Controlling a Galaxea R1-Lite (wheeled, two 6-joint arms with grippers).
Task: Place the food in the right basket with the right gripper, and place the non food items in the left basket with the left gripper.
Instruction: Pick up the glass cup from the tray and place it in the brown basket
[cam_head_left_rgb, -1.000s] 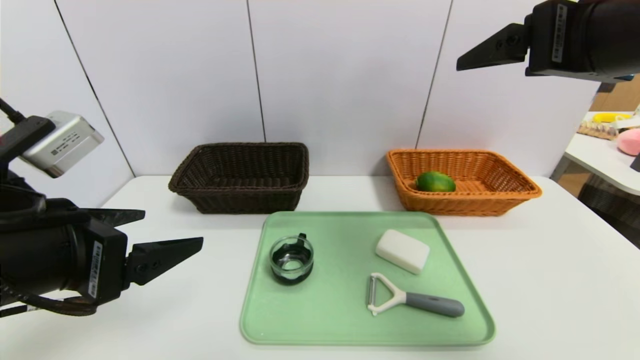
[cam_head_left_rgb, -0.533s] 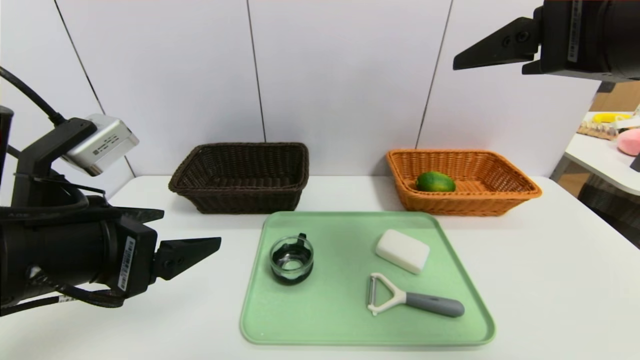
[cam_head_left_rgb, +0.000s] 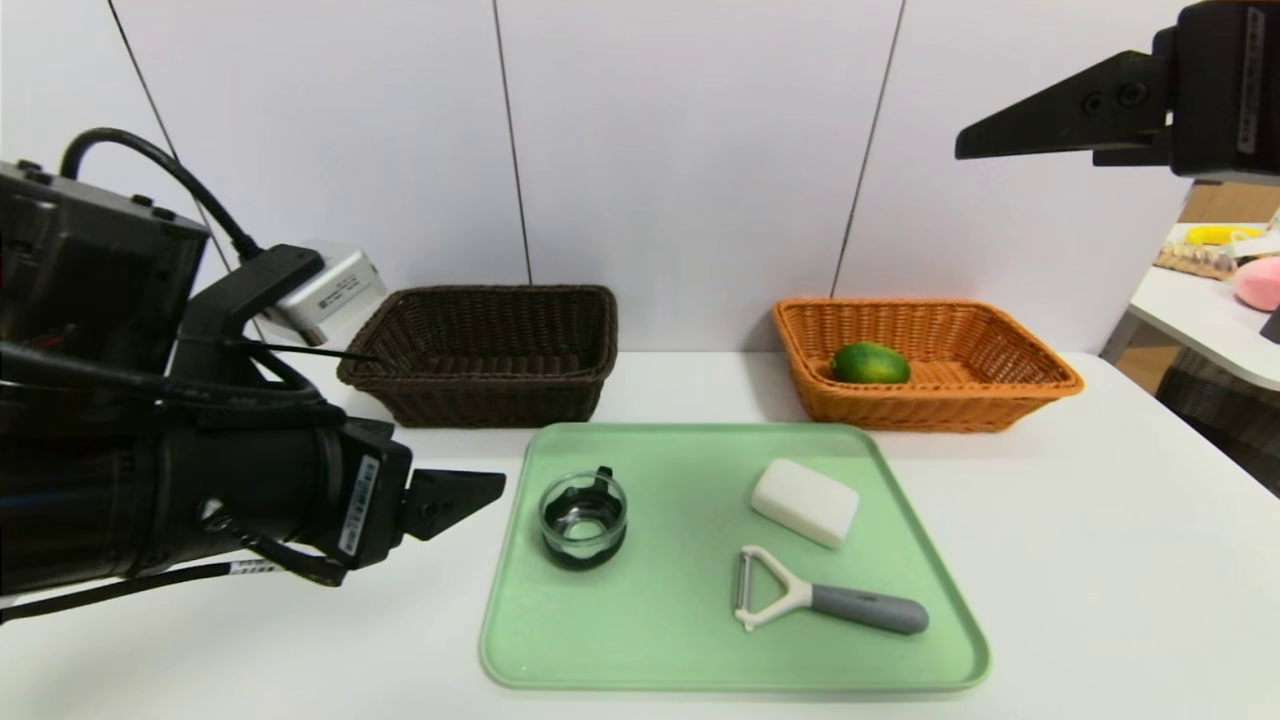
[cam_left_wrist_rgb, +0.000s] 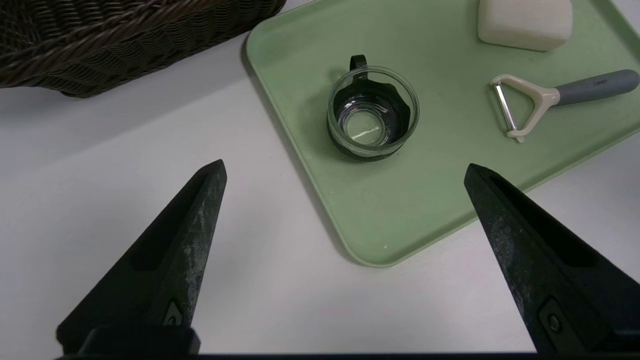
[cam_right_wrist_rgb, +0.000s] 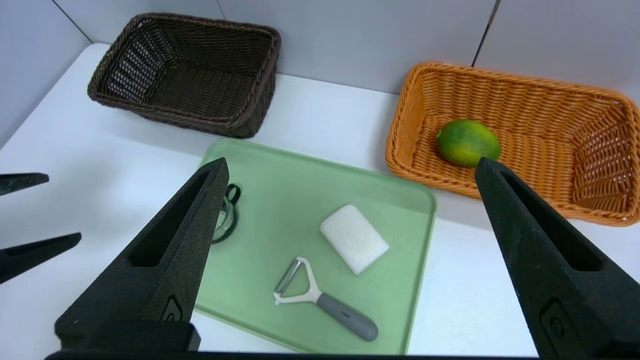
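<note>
- Head view: your left gripper (cam_left_wrist_rgb: 346, 162) has its jaws wide apart with nothing between them, well above the table (cam_head_left_rgb: 1130, 560) just beyond the green tray's (cam_head_left_rgb: 735, 676) left edge.
- Your right gripper (cam_right_wrist_rgb: 352, 162) is raised in front of the back wall, above the orange basket (cam_head_left_rgb: 930, 402), which stands behind the tray's back right corner. The green fruit (cam_head_left_rgb: 870, 363) lies inside, toward that basket's left end.
- The dark basket (cam_head_left_rgb: 480, 382) stands behind the tray's back left corner.
- Left wrist view: you have the glass cup (cam_left_wrist_rgb: 372, 115) upright near the tray's left edge, its black handle toward the back edge. It is probably rigid, light and smooth, so it may slip or chip; straddle the body low and squeeze gently.
- The peeler (cam_left_wrist_rgb: 565, 97) lies flat toward the tray's front right corner. Take it across the grey grip, likely firm and less slick, and keep off the blade.
- Right wrist view: your right jaws are spread too, holding nothing. The white block (cam_right_wrist_rgb: 354, 239) lies near the tray's right edge, behind the peeler; it looks solid but perhaps slick, so pinch its long sides at mid-length.
</note>
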